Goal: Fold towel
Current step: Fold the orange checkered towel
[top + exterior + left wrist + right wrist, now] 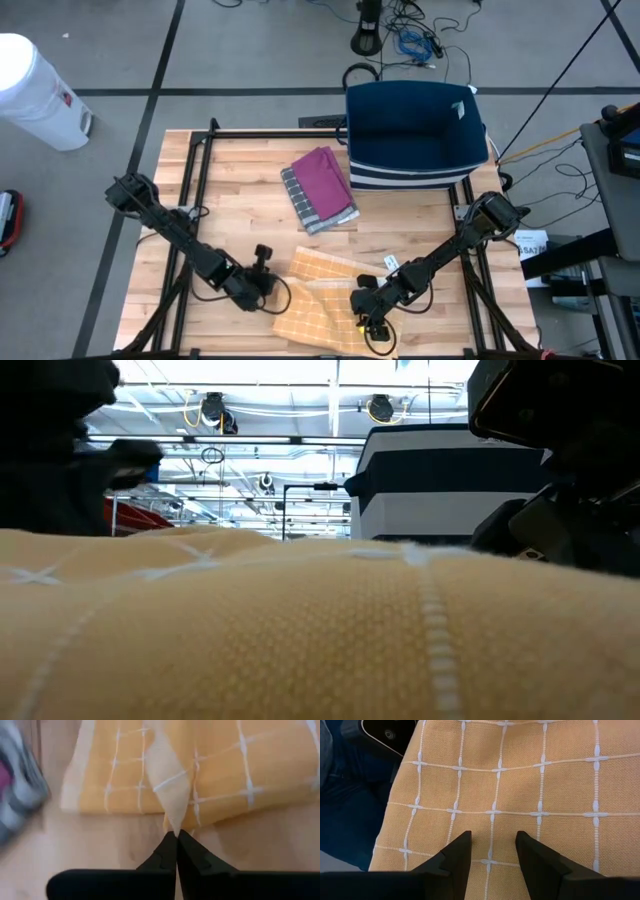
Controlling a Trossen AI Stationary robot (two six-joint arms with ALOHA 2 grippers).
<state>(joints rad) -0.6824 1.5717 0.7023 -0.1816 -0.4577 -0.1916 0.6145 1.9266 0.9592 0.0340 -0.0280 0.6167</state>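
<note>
So the yellow towel (325, 295) with the white grid lines is lying rumpled at the near edge of the wooden tabletop (240, 190), between the two arms. The left gripper (176, 836) has its jaws clenched on a pinched-up corner at the towel's left edge. The right gripper (492, 845) sits low over the towel's right part with its jaws parted, and I think the tips are just resting on the cloth, hard to say. Farther back there's a folded purple and grey cloth (320, 188) and a navy bin (415, 135)
</note>
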